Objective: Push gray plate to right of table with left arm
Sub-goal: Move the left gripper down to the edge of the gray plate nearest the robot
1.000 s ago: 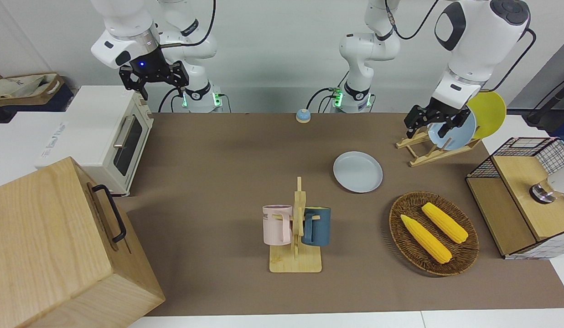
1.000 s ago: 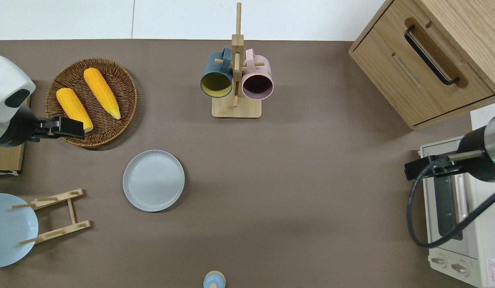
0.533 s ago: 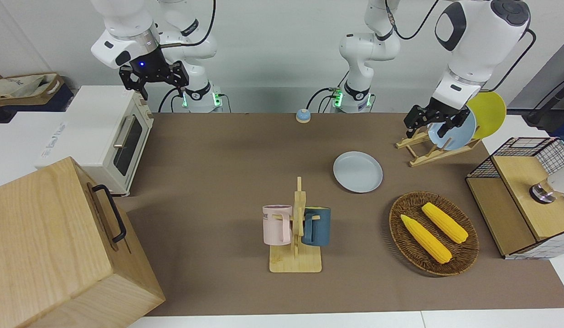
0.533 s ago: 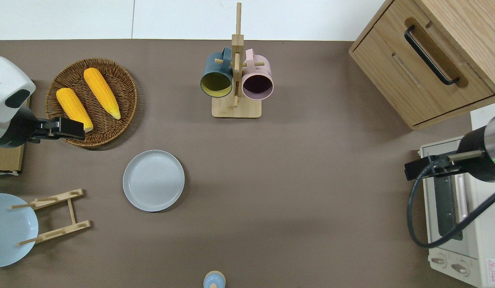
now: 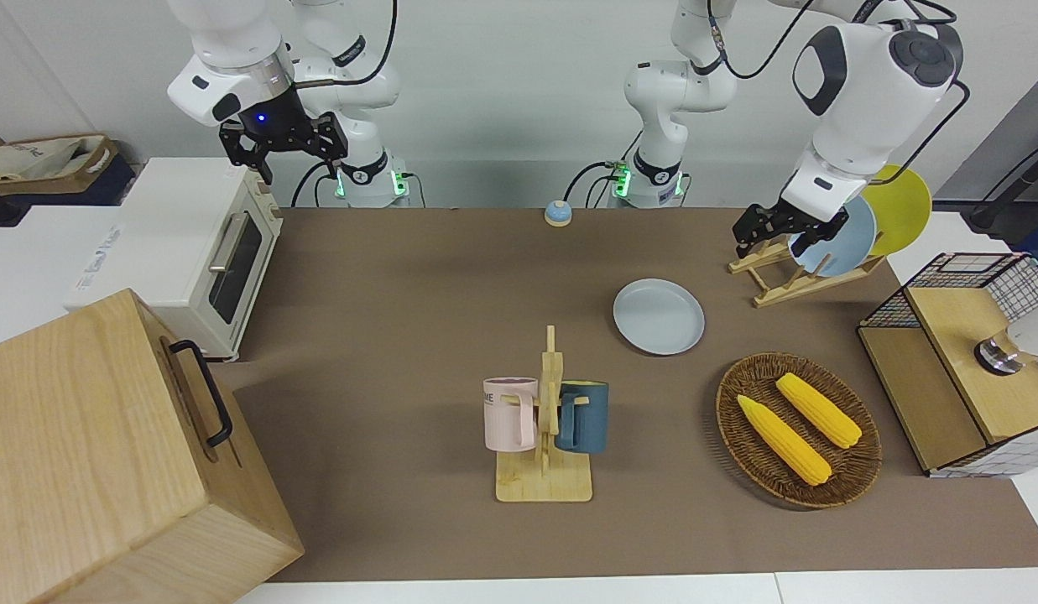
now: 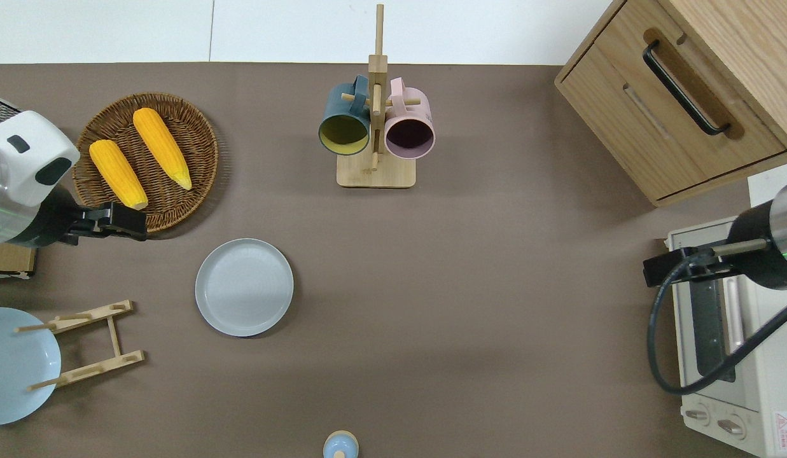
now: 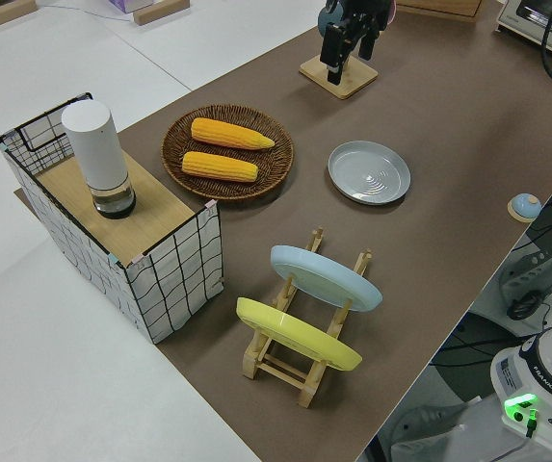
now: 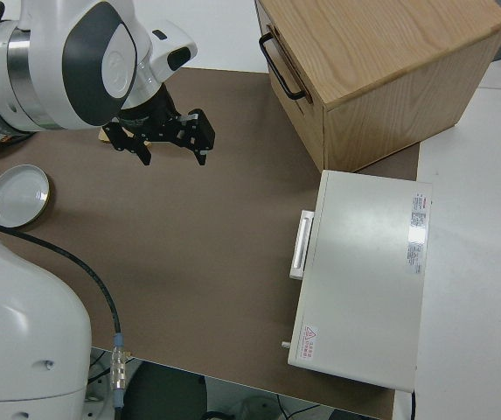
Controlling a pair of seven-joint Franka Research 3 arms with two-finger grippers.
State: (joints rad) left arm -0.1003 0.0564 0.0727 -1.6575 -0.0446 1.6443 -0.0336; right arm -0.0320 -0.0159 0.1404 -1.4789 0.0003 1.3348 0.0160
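The gray plate (image 5: 659, 316) lies flat on the brown table (image 5: 401, 277), between the mug rack and the plate rack; it also shows in the overhead view (image 6: 244, 287) and the left side view (image 7: 369, 172). My left gripper (image 5: 776, 242) is open and empty, up in the air. In the overhead view it (image 6: 135, 221) is over the basket's rim nearest the robots, clear of the plate. The right arm is parked, its gripper (image 5: 282, 147) open.
A wicker basket (image 5: 854, 470) holds two corn cobs. A wooden rack holds a sky-blue plate (image 5: 842, 243) and a yellow plate (image 5: 904, 205). A mug rack (image 5: 545, 470), toaster oven (image 5: 191, 252), wooden cabinet (image 5: 107, 453), wire crate (image 5: 963, 361) and small bell (image 5: 557, 213) stand around.
My left gripper has shifted a little toward the gray plate and slightly lower. The plate and the right arm have not moved.
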